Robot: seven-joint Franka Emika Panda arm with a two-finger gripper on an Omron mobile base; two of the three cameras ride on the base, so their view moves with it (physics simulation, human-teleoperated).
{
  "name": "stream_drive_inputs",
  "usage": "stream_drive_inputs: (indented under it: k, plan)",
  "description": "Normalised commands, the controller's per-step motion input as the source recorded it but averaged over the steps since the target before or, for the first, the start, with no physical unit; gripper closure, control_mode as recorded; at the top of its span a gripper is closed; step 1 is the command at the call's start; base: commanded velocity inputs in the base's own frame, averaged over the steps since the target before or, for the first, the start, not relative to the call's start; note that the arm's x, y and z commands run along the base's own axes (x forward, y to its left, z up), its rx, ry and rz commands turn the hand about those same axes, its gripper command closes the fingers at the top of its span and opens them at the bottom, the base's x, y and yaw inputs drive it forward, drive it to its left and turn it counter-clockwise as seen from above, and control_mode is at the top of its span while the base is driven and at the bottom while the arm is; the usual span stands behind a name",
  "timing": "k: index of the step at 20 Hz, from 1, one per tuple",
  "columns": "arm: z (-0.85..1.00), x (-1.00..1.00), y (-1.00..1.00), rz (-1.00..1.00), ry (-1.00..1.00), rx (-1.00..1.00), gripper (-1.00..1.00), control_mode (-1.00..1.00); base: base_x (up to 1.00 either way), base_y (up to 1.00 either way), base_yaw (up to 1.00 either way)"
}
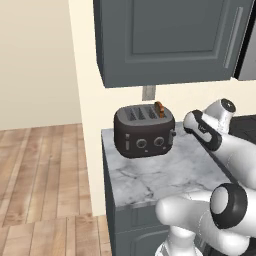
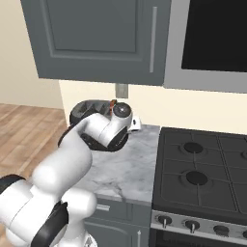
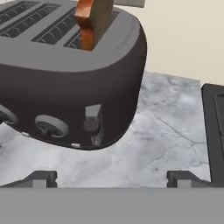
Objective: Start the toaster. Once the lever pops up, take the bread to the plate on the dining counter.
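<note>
Two finger tips of my gripper (image 3: 112,178) spread wide and empty at frame bottom, toaster (image 3: 65,74) upper left, bread (image 3: 92,19) poking from its slot, lever (image 3: 92,124) mid-frame.

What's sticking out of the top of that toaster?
A brown slice of bread stands in one slot of the toaster, its upper part poking out. Its lower part is hidden inside the slot; the other slots look empty.

- The white arm (image 1: 220,145) rises from the base and bends forward at a dark elbow.
- Its wrist (image 2: 120,113) reaches ahead, held about level.
- The pincer (image 3: 112,178) stands wide open, its two dark fingertips (image 3: 40,178) far apart, holding nothing.
</note>
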Motion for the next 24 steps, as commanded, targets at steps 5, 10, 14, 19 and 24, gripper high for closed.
stream_drive_inputs:
  k: [5,10,14,19,24]
  plan:
    - [0.00,0.46,-0.12,0.00,0.00,0.05,-1.00,-1.00,0.00,0.00,0.00]
    - [0.00,0.36,0.00,0.00,0.00,0.00,-1.00,-1.00,0.00,0.00,0.00]
    - [0.00,0.11,0.00,0.00,0.00,0.00,-1.00,-1.00,0.00,0.00,0.00]
    - [0.00,0.00,0.00,0.00,0.00,0.00,-1.00,-1.00,0.00,0.00,0.00]
    - [-0.08,0.00,0.00,0.00,0.00,0.00,-1.00,-1.00,0.00,0.00,0.00]
